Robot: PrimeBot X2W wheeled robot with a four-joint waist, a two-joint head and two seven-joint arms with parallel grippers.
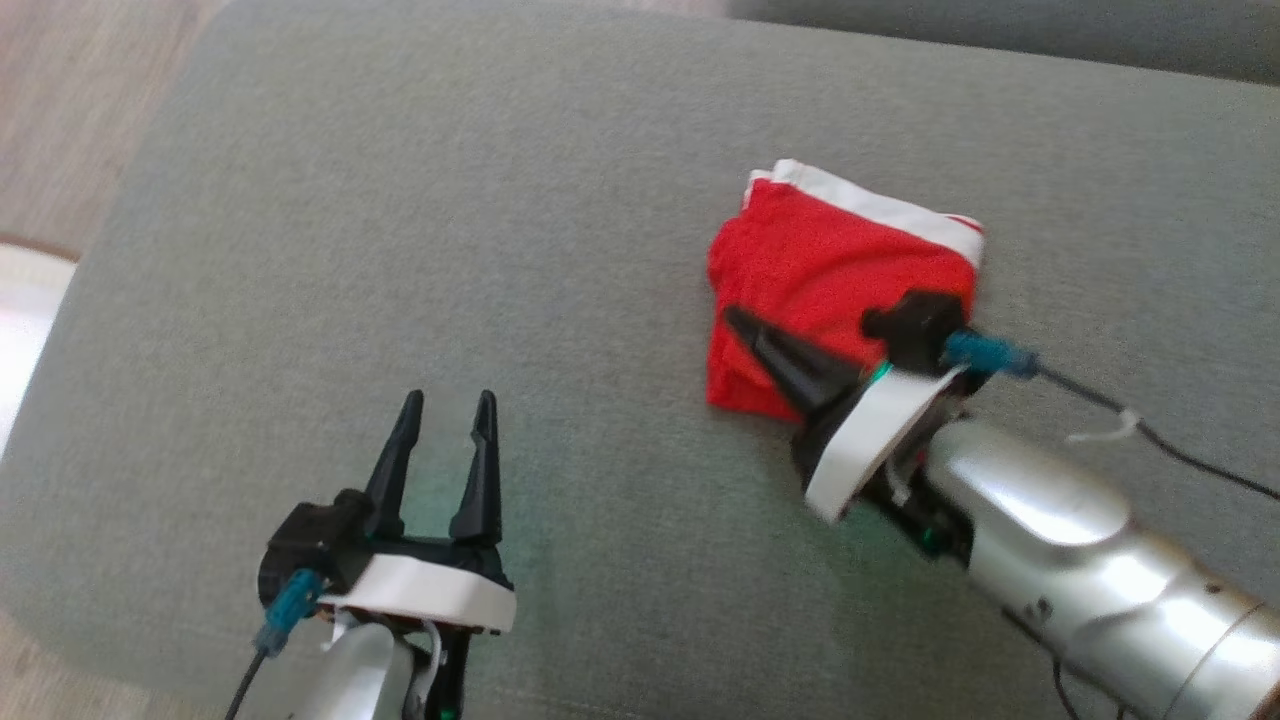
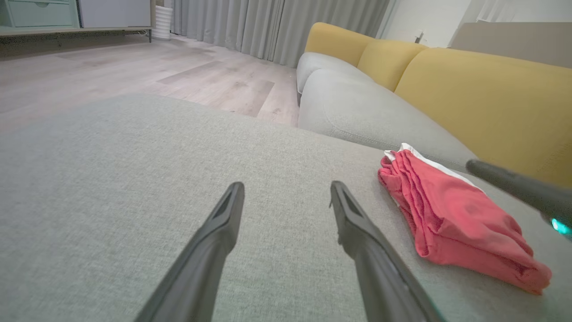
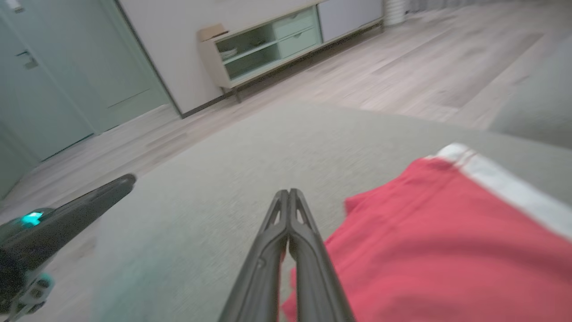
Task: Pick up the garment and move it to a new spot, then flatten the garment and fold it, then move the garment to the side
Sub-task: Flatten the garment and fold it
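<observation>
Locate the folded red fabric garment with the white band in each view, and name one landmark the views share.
Head view: the folded red garment lies right of centre, its white band on the far edge.
Left wrist view: the garment lies at lower right, below the yellow backrest.
Right wrist view: the garment fills the lower right.
Shared landmark: the grey fabric cushion it lies on.

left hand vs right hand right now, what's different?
The left hand is open; the right hand is shut, fingers together. The left hand sits over bare grey cushion; the right hand is over the folded red garment. Shared: both have long dark fingers and hold nothing.
</observation>
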